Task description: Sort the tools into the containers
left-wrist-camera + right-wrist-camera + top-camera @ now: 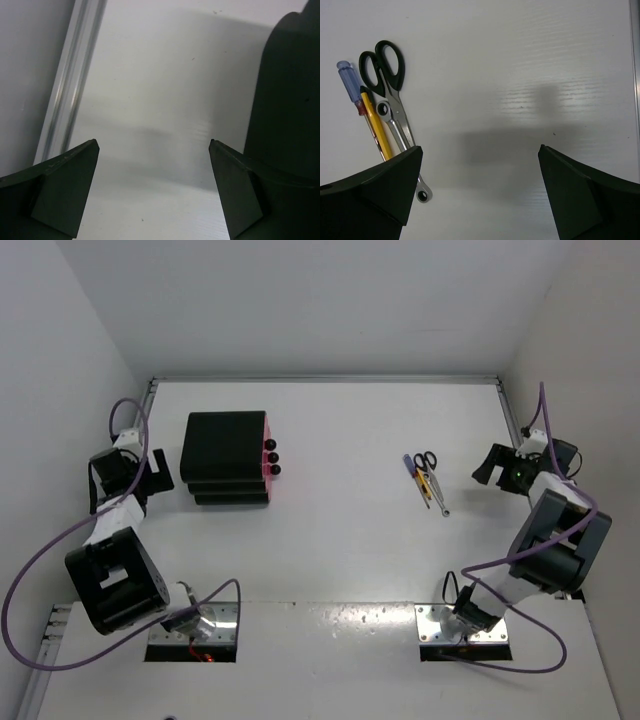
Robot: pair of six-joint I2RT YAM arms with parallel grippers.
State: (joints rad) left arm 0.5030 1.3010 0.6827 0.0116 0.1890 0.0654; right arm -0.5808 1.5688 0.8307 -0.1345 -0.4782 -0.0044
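The tools lie bunched on the table's right half: black-handled scissors [427,461], a blue-handled screwdriver [410,465], a yellow-handled tool [423,483] and a thin silver wrench [437,498]. In the right wrist view the scissors [385,65], screwdriver [347,80], yellow tool [375,127] and wrench [395,135] lie left of my open, empty right gripper [480,150]. The black cabinet [225,457] with pink drawers and black knobs [270,457] stands at the left. My left gripper [155,472] is open and empty just left of it; the cabinet's dark side [287,90] shows in the left wrist view.
A metal rail [70,85] runs along the table's left edge beside the wall. White walls close the back and both sides. Bare table lies between the cabinet and the tools.
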